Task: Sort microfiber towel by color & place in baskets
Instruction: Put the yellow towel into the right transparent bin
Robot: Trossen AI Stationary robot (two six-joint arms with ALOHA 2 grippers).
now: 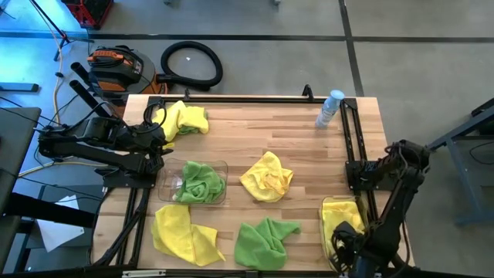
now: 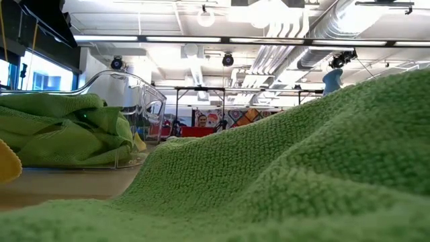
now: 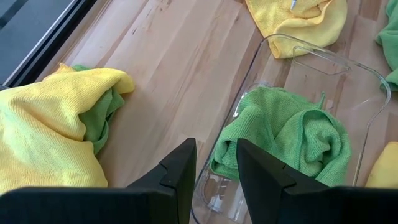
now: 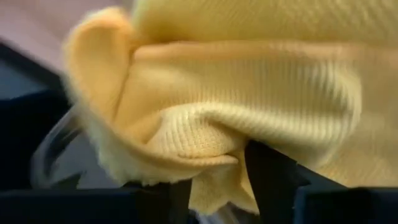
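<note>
The left clear basket [image 1: 222, 166] holds green towels [image 1: 201, 182]; my left gripper [image 3: 216, 163] hovers open above its rim [image 3: 245, 99], touching nothing. The right basket [image 1: 327, 212] holds a yellow towel [image 1: 345, 216]. My right gripper [image 1: 343, 241] points down into that basket, fingers apart, yellow cloth [image 4: 249, 81] filling its wrist view. Loose on the table lie a yellow-and-green pile [image 1: 185, 120], two yellow towels [image 1: 266, 176] [image 1: 184, 235] and a green one [image 1: 262, 241]. My right gripper comes at the yellow towel from above, pointing down. A fold of the cloth [image 4: 208, 177] hangs into the gap between the parted fingers and lies against one finger [image 4: 267, 171]. The rest of the towel bunches in the basket.
A clear water bottle [image 1: 329, 108] stands at the table's far right. Black metal frames [image 1: 355, 139] run along the table's edges. Bare wood shows between the yellow-and-green pile and the left basket [image 3: 168, 81]. The green towel [image 2: 302, 168] blocks most of the low view.
</note>
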